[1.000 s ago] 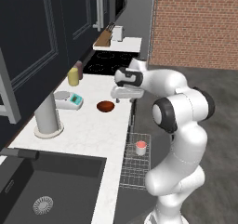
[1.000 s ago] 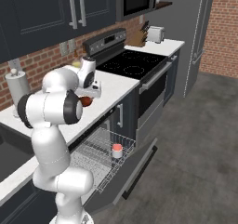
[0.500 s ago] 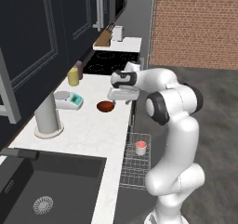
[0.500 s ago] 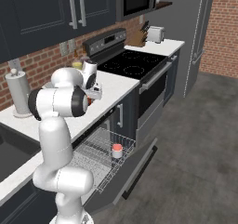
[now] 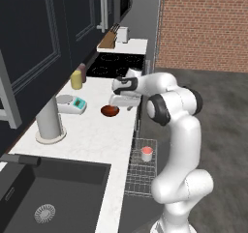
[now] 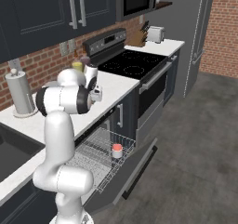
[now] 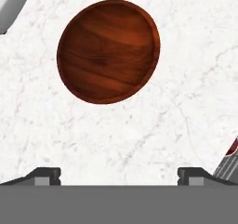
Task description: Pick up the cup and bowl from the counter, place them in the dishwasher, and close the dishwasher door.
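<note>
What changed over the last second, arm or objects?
Only the arm: its elbow swung round toward the counter while the open two-finger gripper moved closer to the shallow reddish-brown bowl, taking hold of nothing. The bowl stayed on the white marbled counter, the small white cup with the red-pink inside stayed upright in the pale wire rack, and the dark grey dishwasher door stayed down.

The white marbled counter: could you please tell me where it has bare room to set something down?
The white marbled counter is bare between the reddish-brown wooden bowl, tall grey cylinder and black sink. It is crowded near the white-and-teal scale and yellow canister.
</note>
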Robot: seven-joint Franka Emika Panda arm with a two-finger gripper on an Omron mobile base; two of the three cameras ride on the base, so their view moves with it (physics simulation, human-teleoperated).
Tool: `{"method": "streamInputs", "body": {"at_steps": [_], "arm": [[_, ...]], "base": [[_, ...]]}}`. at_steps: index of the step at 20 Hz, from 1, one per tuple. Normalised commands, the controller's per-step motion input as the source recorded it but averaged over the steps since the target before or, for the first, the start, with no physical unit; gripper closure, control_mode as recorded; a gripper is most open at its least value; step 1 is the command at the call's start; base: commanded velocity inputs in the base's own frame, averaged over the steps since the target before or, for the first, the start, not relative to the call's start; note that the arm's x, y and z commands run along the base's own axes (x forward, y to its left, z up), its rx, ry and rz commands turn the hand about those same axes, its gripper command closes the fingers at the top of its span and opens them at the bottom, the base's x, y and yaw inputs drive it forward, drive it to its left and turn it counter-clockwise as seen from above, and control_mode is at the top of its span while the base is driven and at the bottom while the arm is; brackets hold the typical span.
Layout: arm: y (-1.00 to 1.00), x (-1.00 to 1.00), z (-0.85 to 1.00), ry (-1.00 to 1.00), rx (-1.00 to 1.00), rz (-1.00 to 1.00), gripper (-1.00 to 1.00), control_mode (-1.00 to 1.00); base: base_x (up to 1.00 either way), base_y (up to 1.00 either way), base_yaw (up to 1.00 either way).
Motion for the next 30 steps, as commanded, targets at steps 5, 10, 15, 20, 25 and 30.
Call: {"method": "streamInputs", "body": {"at_steps": [5,10,15,20,25,30], "arm": [[0.00,0.22,-0.27,0.00,0.02,0.00,-1.00,-1.00],[0.04,0.25,-0.18,0.00,0.00,-0.03,-1.00,-1.00],[0.10,0.31,-0.19,0.00,0.00,-0.05,-1.00,-1.00],[0.07,0.31,-0.16,0.00,0.00,-0.04,-1.00,-1.00],[0.08,0.27,-0.22,0.00,0.02,-0.03,-1.00,-1.00],[0.09,0.23,-0.29,0.00,0.02,-0.03,-1.00,-1.00]], "base": [[0.00,0.00,0.00],[0.00,0.00,0.00],[0.00,0.00,0.00],[0.00,0.00,0.00],[0.00,0.00,0.00],[0.00,0.00,0.00]]}}
